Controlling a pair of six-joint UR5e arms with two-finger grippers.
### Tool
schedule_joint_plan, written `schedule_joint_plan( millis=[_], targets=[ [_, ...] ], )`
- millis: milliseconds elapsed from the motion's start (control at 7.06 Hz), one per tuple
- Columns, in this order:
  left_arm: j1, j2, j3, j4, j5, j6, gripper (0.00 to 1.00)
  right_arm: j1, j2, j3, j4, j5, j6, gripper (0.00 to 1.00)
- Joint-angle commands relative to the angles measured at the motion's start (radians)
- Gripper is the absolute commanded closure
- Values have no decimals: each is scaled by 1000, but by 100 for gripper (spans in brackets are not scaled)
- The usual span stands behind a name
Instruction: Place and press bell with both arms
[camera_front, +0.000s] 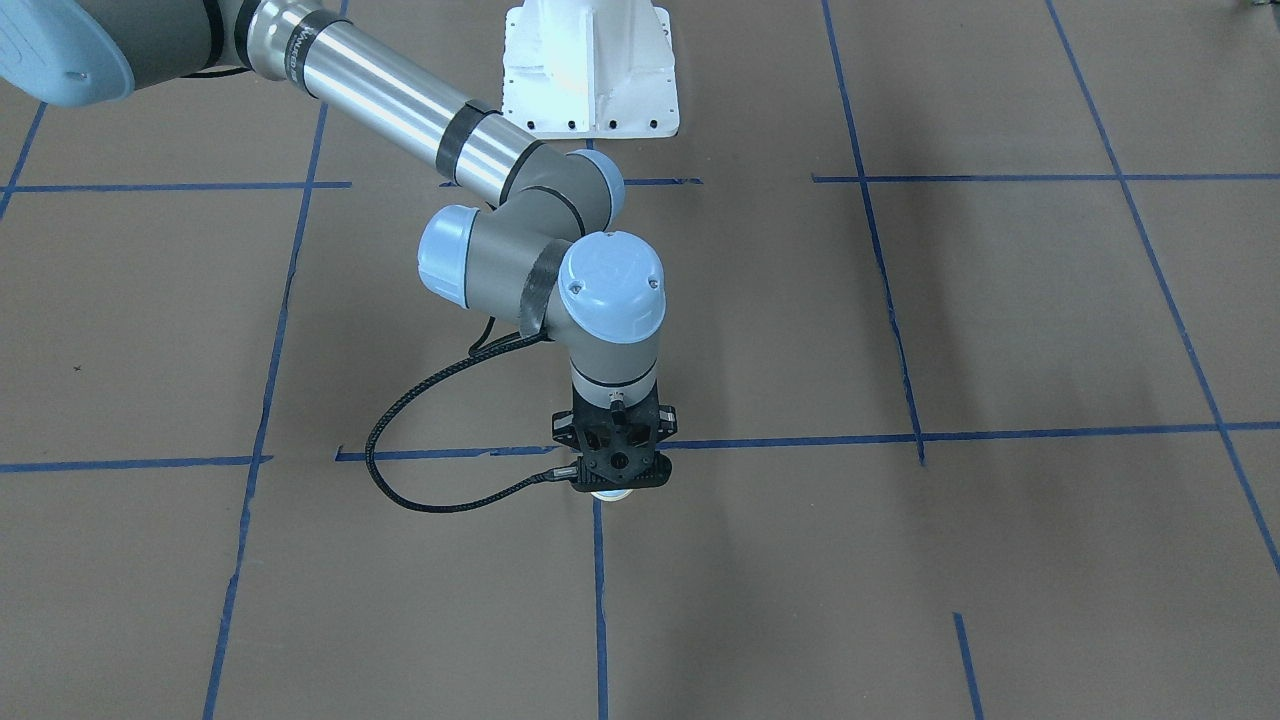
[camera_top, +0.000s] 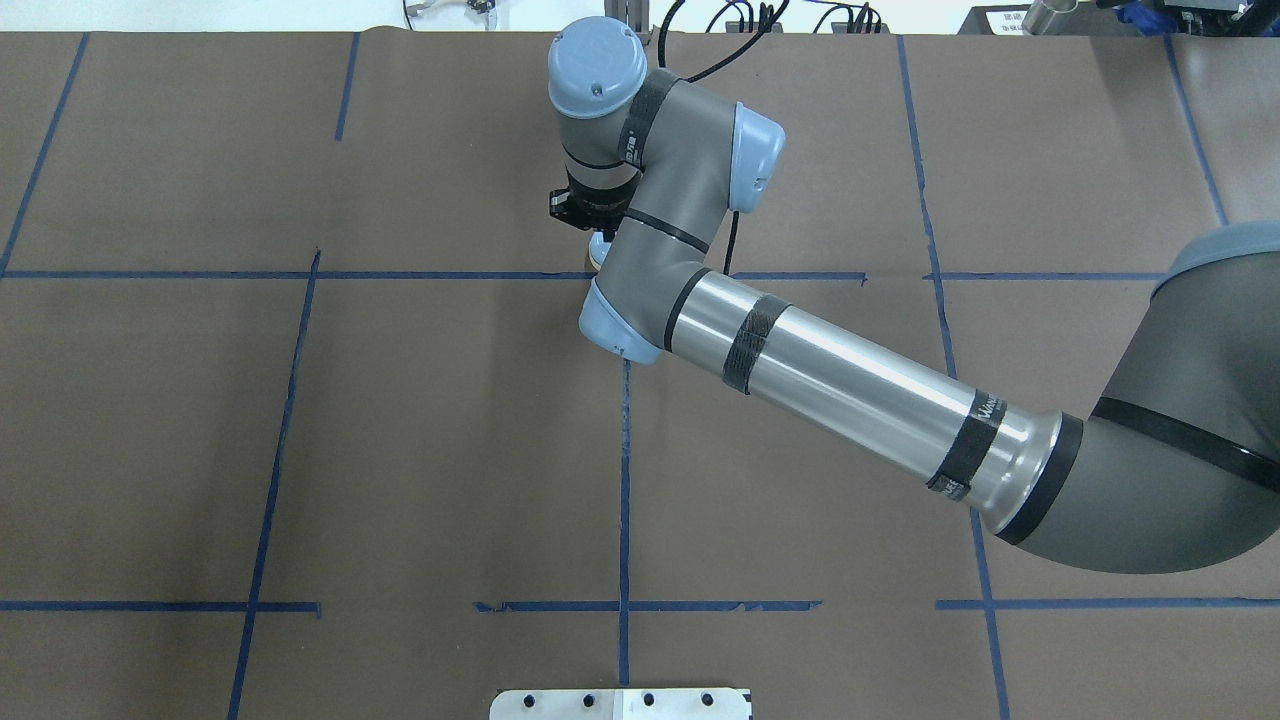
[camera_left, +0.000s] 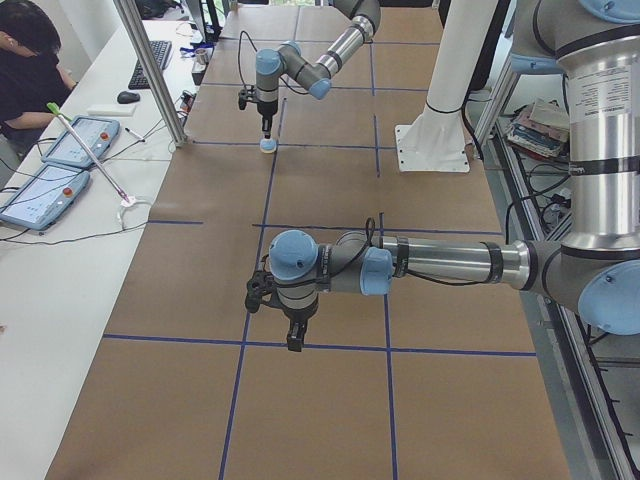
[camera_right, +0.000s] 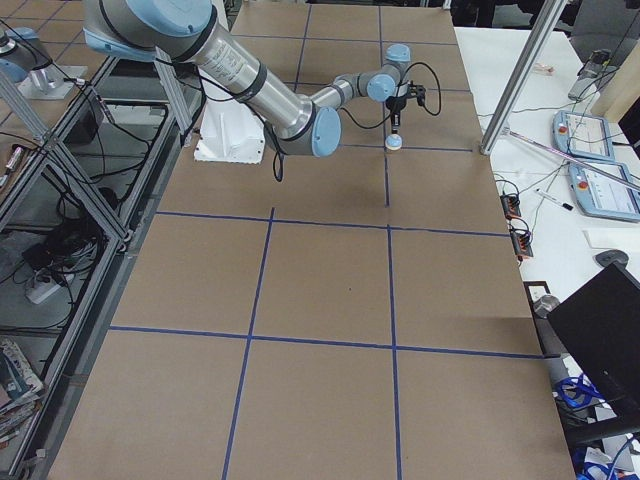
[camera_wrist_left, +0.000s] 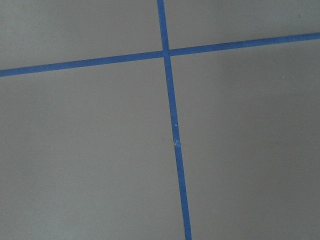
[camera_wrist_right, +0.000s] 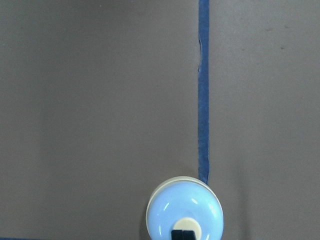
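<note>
- Brown worktop, blue tape grid; bell by a tape crossing, toward operators' edge.
- Right jaws pressed together, tips on button.
- Left jaws: cannot tell.
- Risk: off-centre push skidding or tipping bell.

Bell, lower rim beyond wrist view's edge.

The bell, bottom centre, is gleaming like glossy, smooth plastic. Matt brown paper is covering the table; the right arm is showing a polished metal tube.
</note>
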Motion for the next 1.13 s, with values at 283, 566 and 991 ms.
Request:
schedule_joint_plan(
  millis=[283,566,991],
  targets=[
    [1,0,2,0,0,0,0,-16,2,-18,0,-25,0,100],
    [1,0,2,0,0,0,0,4,35,5,-1,-10,0,98],
    [1,0,3,-2,5,-14,0,64,25,51,-23,86,-8,2]
  ],
)
